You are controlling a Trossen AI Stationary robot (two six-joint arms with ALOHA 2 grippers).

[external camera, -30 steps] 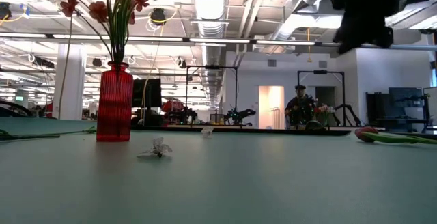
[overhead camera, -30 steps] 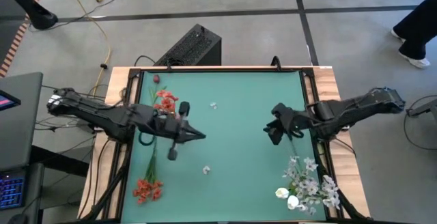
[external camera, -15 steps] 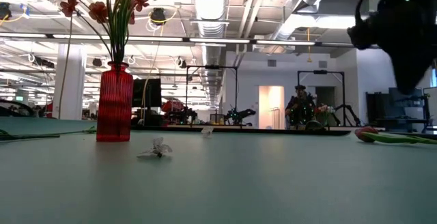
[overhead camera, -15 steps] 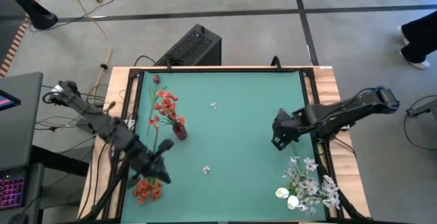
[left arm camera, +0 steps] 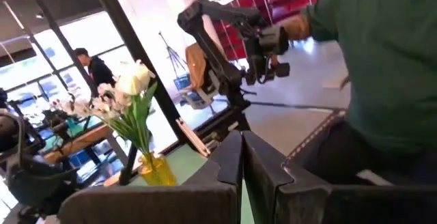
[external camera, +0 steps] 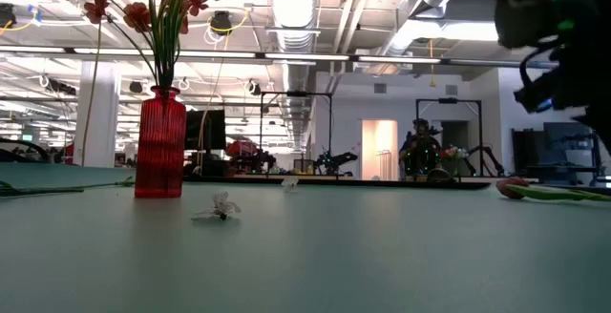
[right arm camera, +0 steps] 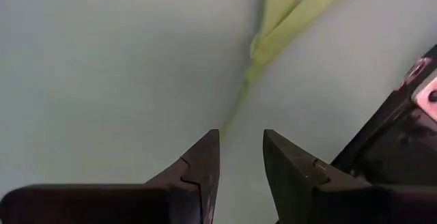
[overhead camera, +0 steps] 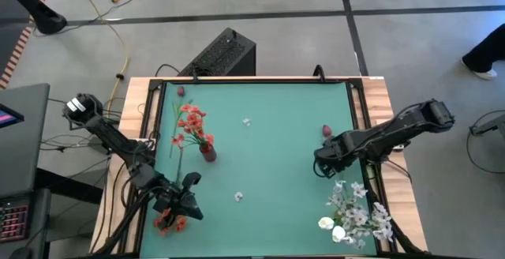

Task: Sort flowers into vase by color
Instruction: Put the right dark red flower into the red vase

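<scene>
**Flowers: left arm drops back to the orange pile, right arm lines up on a green stem**

Flowers are spread across three spots right now: red stems stand in the red vase (overhead camera: 208, 152), an orange-red cluster (overhead camera: 169, 219) lies at the near left corner of the green table (overhead camera: 276, 140), and the white spray (overhead camera: 357, 212) stands in a yellow vase at the near right corner. A dark red bud (overhead camera: 326, 131) sits on the mat just beyond the right arm.

Big change on the left: a second ago that arm was stretched out beside the vase, and now it has swung back to the near corner, the left gripper (overhead camera: 189, 204) just beside the orange-red cluster with its jaws pressed together and nothing between them. That reads as going for the next orange stem.

On the right, the right gripper (right arm camera: 239, 159) has dropped low over the mat, just beyond the white spray. Its jaws have narrowed to a slim gap, and a pale green stem (right arm camera: 263, 53) runs straight toward that gap, not yet pinched. Nothing is held on either side.
</scene>
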